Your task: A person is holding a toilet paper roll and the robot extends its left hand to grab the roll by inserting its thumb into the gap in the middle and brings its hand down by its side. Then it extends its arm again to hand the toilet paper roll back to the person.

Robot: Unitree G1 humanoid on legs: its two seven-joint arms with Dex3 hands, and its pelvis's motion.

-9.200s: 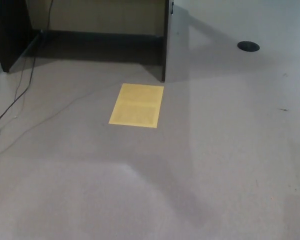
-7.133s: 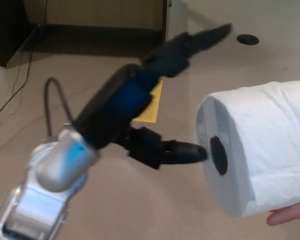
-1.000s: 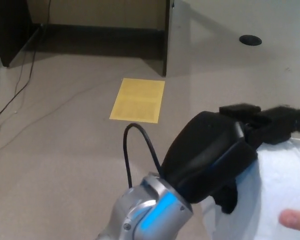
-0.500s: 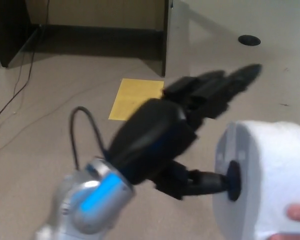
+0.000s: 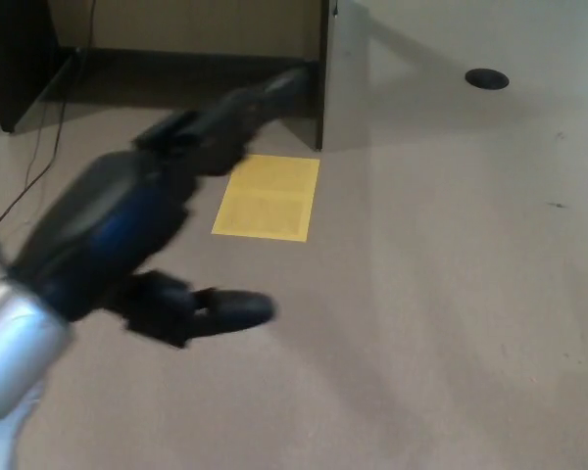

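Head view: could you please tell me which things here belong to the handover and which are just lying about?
Job:
- left hand, open and holding nothing; no roll in view

Lying about:
- yellow sheet on the floor
- cables
- black disc
- dark furniture

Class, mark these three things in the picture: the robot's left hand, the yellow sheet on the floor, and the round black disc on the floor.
left hand [image 5: 142, 240]: head view, on the palm body.
yellow sheet [image 5: 268, 198]: head view, on its middle.
round black disc [image 5: 486, 78]: head view, on its centre.
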